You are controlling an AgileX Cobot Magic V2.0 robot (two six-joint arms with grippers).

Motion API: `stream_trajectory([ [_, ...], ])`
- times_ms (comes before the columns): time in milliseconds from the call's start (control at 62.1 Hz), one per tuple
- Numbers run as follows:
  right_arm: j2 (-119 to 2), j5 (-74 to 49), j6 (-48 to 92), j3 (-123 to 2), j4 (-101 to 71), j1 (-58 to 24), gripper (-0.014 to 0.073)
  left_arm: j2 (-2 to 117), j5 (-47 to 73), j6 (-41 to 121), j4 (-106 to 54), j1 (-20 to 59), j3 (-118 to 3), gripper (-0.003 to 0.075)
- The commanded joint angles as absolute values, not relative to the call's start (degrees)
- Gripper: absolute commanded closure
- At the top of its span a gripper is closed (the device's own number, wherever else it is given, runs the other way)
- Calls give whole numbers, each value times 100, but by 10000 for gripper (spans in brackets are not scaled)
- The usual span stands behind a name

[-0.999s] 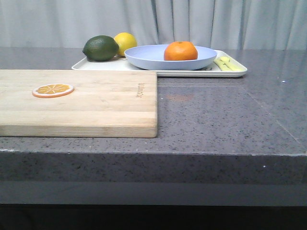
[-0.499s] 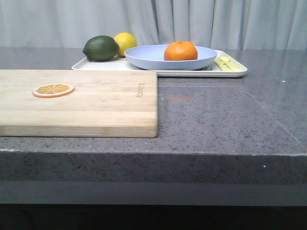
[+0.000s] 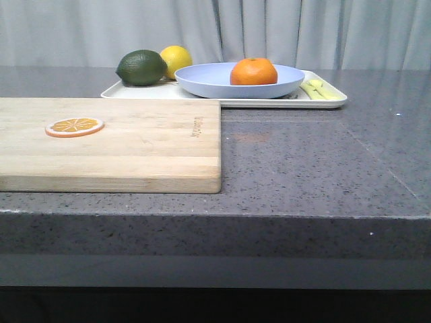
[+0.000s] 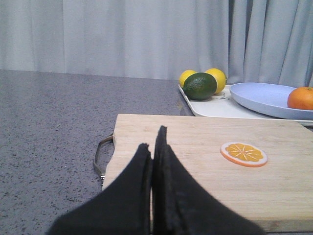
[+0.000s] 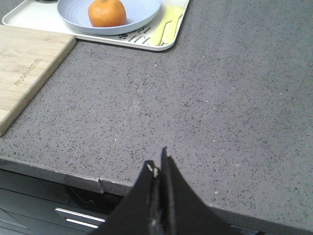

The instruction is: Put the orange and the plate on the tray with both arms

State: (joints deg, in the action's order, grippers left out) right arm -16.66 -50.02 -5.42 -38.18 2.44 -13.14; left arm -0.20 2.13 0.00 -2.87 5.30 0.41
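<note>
Orange and plate rest on the tray

The round bright-orange fruit sits in the shallow pale-lavender plate on the cream rectangular tray. Left gripper and right gripper are closed and empty; best kept clear

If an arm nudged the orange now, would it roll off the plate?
Probably not. The orange is round and likely to roll, but it sits inside the shallow plate, whose raised rim should catch it. A hard push might carry it onto the tray.
</note>
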Motion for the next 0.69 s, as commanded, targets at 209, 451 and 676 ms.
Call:
stream_trajectory([
  [209,-1493,-4432,-483,-3727,630,-968,712,-130,-298,-53,-323,523,198,740],
  [451,-643,-2271,-483,-2081,365,-204,708,-130,-298,-53,-323,523,198,740],
  [676,-42,-657,-483,-667,90,3,708,-130,-298,-53,-323,523,198,740],
])
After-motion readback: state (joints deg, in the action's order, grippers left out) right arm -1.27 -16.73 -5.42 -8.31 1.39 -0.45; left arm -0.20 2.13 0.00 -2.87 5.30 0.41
